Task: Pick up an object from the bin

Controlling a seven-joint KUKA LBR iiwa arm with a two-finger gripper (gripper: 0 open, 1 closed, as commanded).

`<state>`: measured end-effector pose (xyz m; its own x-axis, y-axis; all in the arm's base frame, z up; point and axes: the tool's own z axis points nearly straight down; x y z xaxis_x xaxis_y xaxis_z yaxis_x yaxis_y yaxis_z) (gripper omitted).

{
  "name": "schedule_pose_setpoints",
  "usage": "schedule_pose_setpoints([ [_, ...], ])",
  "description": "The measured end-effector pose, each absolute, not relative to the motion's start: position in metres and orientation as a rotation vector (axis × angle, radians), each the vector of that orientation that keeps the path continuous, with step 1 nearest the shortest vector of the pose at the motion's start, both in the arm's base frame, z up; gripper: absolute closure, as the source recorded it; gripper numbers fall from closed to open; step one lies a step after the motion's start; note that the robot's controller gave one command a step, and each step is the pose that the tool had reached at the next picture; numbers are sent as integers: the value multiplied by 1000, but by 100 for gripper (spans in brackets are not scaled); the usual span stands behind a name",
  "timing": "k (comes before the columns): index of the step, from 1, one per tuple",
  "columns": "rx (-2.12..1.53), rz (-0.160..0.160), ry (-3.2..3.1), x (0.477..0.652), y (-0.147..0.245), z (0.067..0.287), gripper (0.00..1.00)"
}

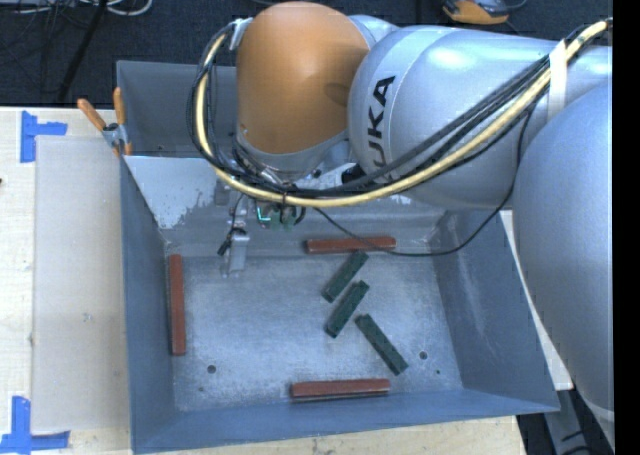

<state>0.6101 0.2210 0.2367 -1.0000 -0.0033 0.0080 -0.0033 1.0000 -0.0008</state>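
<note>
One brown stick (177, 303) lies lower-left of the gripper (235, 261), apart; it seems empty, its spread unreadable.

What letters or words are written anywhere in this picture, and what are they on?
"UKA": black letters running sideways on the robot's silver arm. The start of the word seems hidden round the arm's curve.
No other writing can be read. The brown sticks and green sticks in the bin show none.
</note>
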Motion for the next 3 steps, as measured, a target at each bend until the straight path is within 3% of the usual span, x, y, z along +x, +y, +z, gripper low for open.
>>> schedule_pose_setpoints([
  [1,-154,0,-3140,588,185,285,0],
  [2,-311,7,-3119,564,122,228,0],
  [3,-392,6,-3108,554,83,113,0],
])
